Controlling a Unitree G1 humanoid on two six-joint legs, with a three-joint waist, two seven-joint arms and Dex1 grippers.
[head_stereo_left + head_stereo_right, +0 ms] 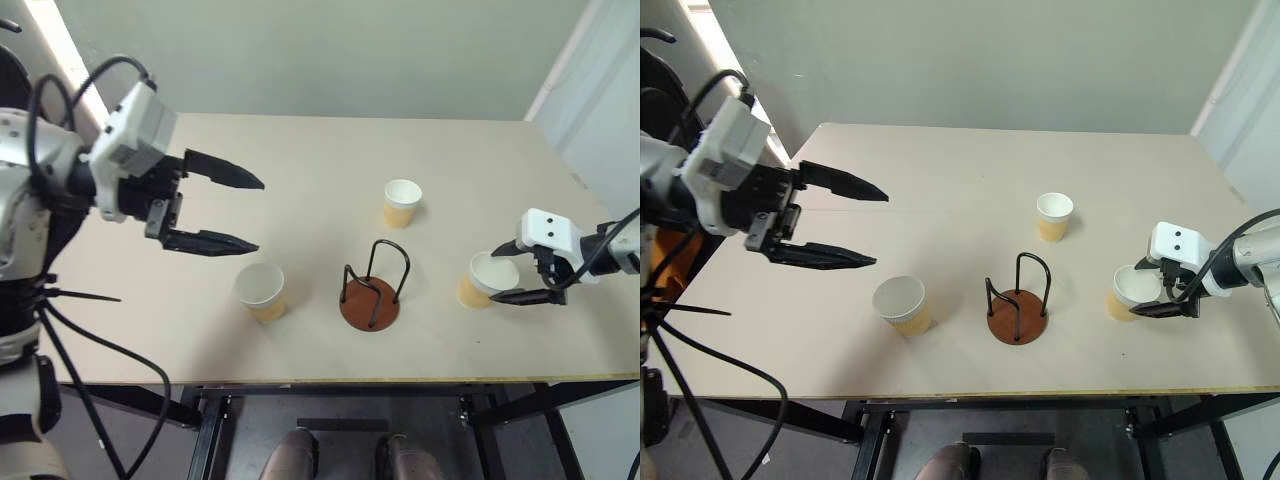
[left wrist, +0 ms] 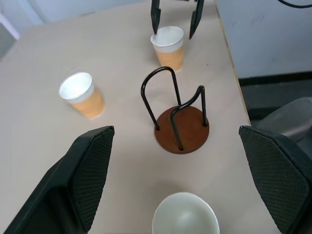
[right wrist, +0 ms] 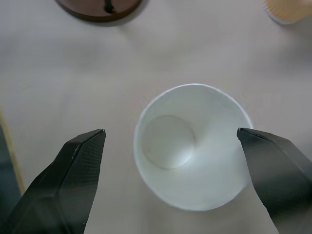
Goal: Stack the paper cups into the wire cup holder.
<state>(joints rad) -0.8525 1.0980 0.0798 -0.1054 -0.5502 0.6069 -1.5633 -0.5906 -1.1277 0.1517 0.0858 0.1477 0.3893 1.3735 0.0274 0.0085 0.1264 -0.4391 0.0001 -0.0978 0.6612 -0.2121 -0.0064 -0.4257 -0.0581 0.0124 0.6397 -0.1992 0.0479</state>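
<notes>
A: Where does the wire cup holder [image 1: 372, 288] sit?

B: On the pale surface [image 1: 330, 170], near its front edge, standing upright on its round reddish-brown base. Nothing is inside the black wire loops.

A: And the paper cups?

B: All three stand upright, mouths up, apart from the holder. One cup [image 1: 262, 291] is to the holder's left, near it. A second cup [image 1: 401, 203] is behind the holder, a little to its right. The third cup [image 1: 486, 279] is to the holder's right.

A: What about the left end effector [image 1: 250, 213]?

B: It hangs above the surface, well to the left of the holder and higher than the left-hand cup. Its two black fingers are spread wide and grip nothing. It points across toward the holder.

A: And the right end effector [image 1: 505, 272]?

B: It is at the cup on the holder's right. Its fingers [image 3: 68, 180] are spread, one on either side of the cup's rim. In the right wrist view one finger looks very close to the rim, but I cannot tell whether it touches. The cup stands on the surface.
</notes>
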